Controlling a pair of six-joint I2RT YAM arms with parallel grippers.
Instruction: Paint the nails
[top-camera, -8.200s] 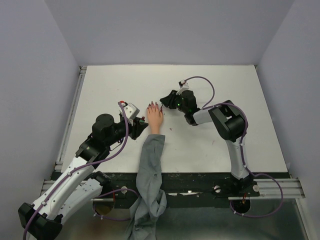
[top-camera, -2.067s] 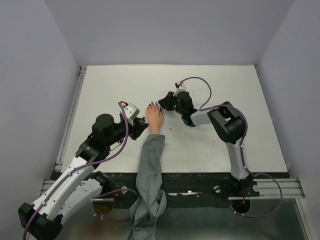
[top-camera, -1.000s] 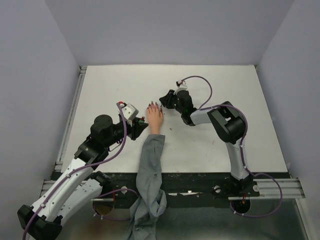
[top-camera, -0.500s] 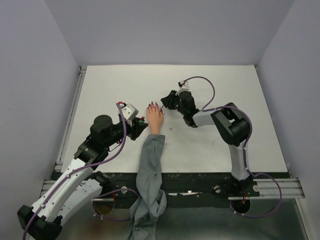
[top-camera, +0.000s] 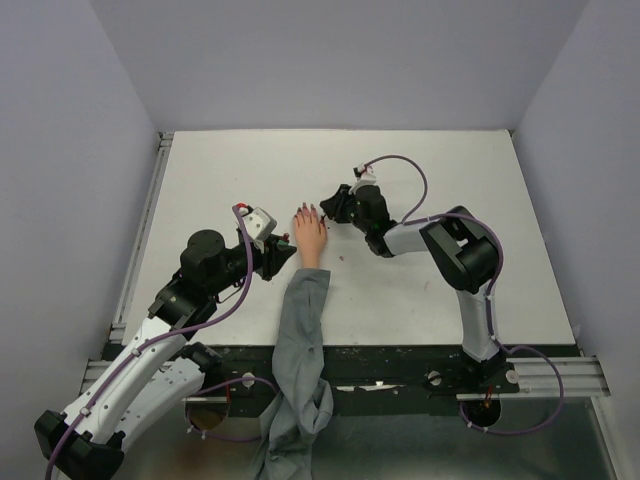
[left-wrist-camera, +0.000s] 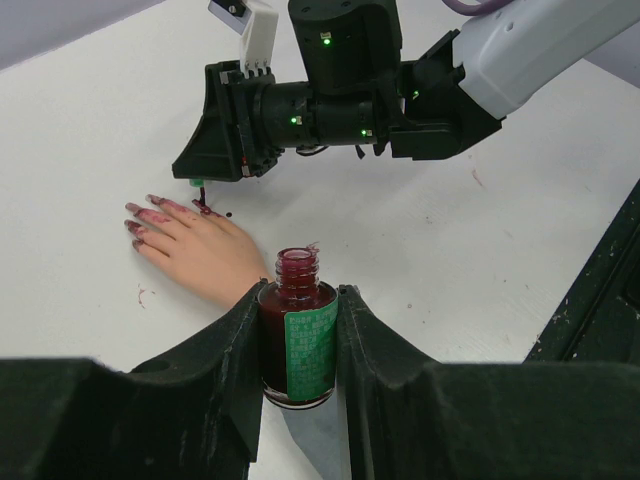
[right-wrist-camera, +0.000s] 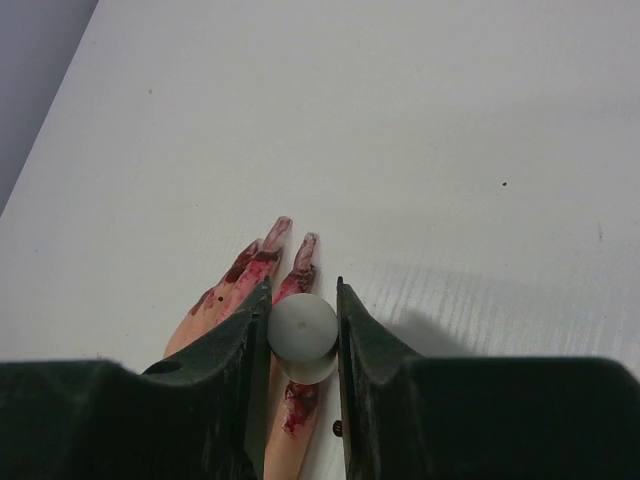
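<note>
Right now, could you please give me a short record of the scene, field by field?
left pincer: shut on the polish bottle, which is upright and uncapped
right pincer: shut on the grey brush cap, above the fingers
mannequin hand: palm down on the table, beside the bottle
nails: dark red, with polish smeared onto the finger skin too
sleeve: grey, trails off the near table edge
</note>
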